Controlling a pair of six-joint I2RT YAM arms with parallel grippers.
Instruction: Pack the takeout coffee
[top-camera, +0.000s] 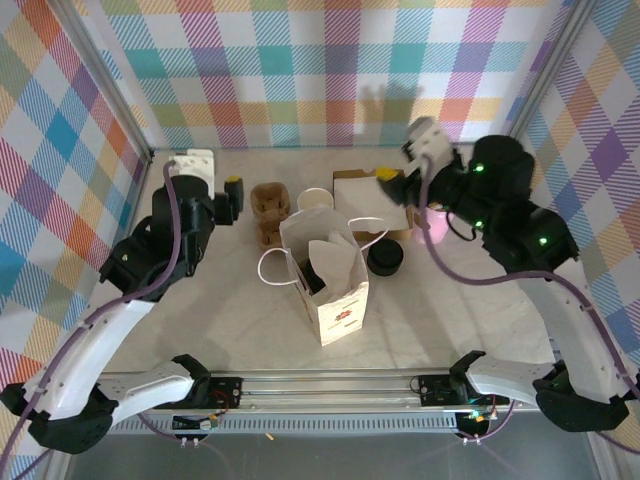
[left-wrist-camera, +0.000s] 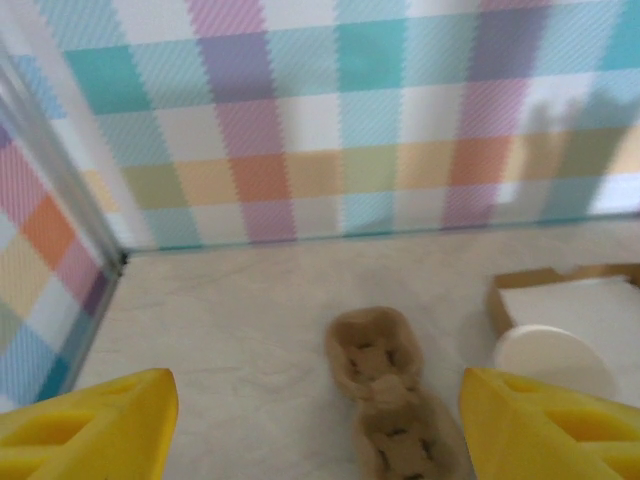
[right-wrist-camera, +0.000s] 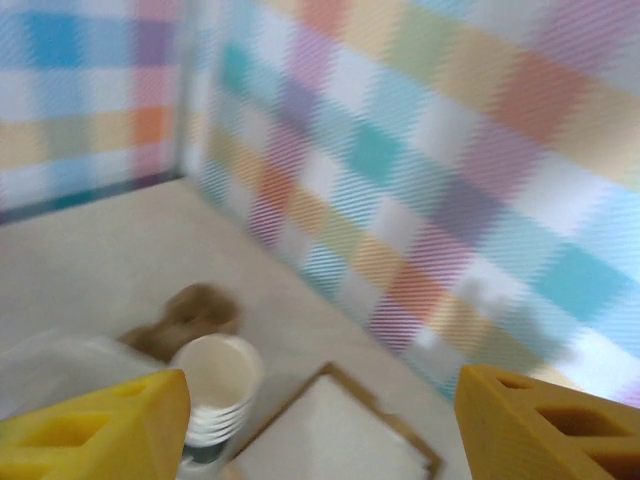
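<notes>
- Paper bag (top-camera: 335, 305) stands upright on the bench (top-camera: 200, 330), nearer than both sets of fingers and between them, with its mouth open.
- Takeout coffee (top-camera: 316, 276): a dark round shape inside the bag mouth is judged to be its black lid. The bag wall hides the cup body and print, so this is unconfirmed.
- Left fingers (left-wrist-camera: 90, 425) are released, spread wide and empty. The brown cup carrier (left-wrist-camera: 385, 390) lies just beyond them.
- Right fingers (right-wrist-camera: 540, 420) are also released and empty, with the stack of lidless cups (right-wrist-camera: 215, 385) below and ahead.
- Risk: the bag is light and unbraced — an arm or cable catching a handle could tip it and the coffee.
- Risk: the stack of black lids (top-camera: 384, 258) sits just beside the bag on the right fingers' side — easily knocked.
- The right wrist view is blurred. The cardboard tray (left-wrist-camera: 525, 278) is cut off at the frame edge.
</notes>
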